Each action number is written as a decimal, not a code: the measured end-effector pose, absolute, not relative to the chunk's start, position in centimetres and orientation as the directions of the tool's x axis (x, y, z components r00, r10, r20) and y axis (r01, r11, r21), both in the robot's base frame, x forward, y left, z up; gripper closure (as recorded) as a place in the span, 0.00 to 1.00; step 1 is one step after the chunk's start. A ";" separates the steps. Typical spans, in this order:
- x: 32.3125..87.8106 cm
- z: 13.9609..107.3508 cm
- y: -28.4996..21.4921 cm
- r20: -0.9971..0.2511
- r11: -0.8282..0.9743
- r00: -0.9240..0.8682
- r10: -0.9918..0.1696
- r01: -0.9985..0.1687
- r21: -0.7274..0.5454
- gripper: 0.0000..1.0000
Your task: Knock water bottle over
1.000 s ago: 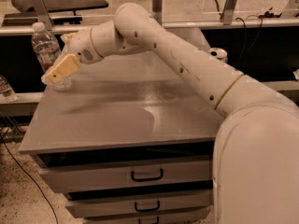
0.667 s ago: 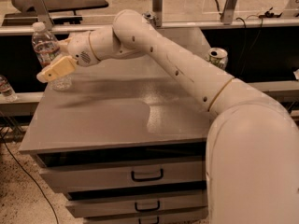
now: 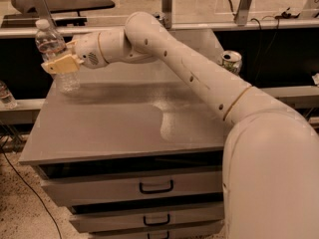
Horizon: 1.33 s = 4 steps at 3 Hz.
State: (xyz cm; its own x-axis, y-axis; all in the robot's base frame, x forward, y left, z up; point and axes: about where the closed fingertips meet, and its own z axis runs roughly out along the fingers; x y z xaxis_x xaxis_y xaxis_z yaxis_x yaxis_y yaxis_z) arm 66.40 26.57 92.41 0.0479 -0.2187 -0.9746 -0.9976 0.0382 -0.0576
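Observation:
The water bottle (image 3: pixel 50 41) is clear ribbed plastic with a white cap. It stands at the table's back left corner and leans with its top to the left. My gripper (image 3: pixel 59 64) reaches in from the right at the end of the white arm. Its tan fingers are partly open and closing around the bottle, and they lie across the bottle's middle, touching it and hiding its label band. The bottle's base (image 3: pixel 68 85) rests on the grey tabletop (image 3: pixel 119 123).
A green-and-white soda can (image 3: pixel 231 61) stands at the table's back right, behind my arm. Another clear bottle (image 3: pixel 6 94) sits on a low ledge off the table to the left. Drawers (image 3: pixel 154 187) lie below the tabletop's front edge.
My gripper has moved left against the bottle. The bottle now leans with its top to the left.

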 end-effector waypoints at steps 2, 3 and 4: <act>68.2 97.8 19.0 -0.887 0.094 0.234 -0.397 -0.952 -0.293 1.00; 68.6 98.2 14.9 -0.756 0.031 0.312 -0.576 -0.915 -0.402 1.00; 68.3 96.4 12.2 -0.609 -0.065 0.344 -0.714 -0.899 -0.432 1.00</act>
